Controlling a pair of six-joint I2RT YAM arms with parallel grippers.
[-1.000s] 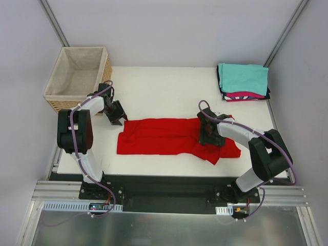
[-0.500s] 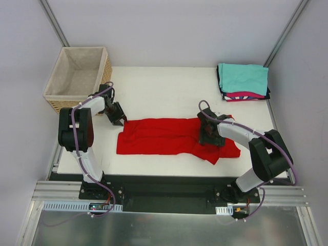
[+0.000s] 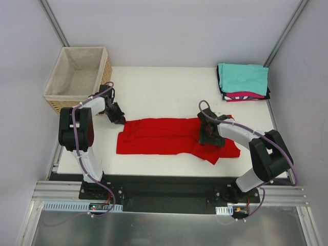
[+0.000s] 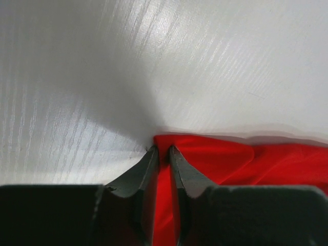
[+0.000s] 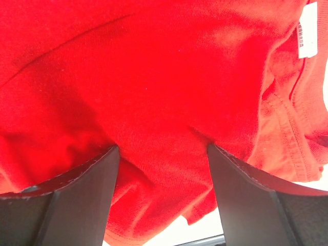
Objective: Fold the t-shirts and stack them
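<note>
White tabletop [image 3: 169, 92] shows broadly beyond the red t-shirt [image 3: 164, 136], which lies along the near middle as a long, wrinkled band with its right end bunched close to the front edge. Folded t-shirts [image 3: 243, 81], teal on top, sit stacked at the far right corner, and a wicker basket [image 3: 106, 69] stands beside the far left one. The left gripper [image 4: 163, 151] has its jaws pinching the shirt's far left corner. The right gripper [image 5: 163, 148] has its jaws spread, pressed onto the cloth.

a small white tag [image 5: 306, 38] sits by the collar of the red t-shirt [image 5: 154, 77]. its dark print is too blurred to read. nothing else carries lettering.
</note>
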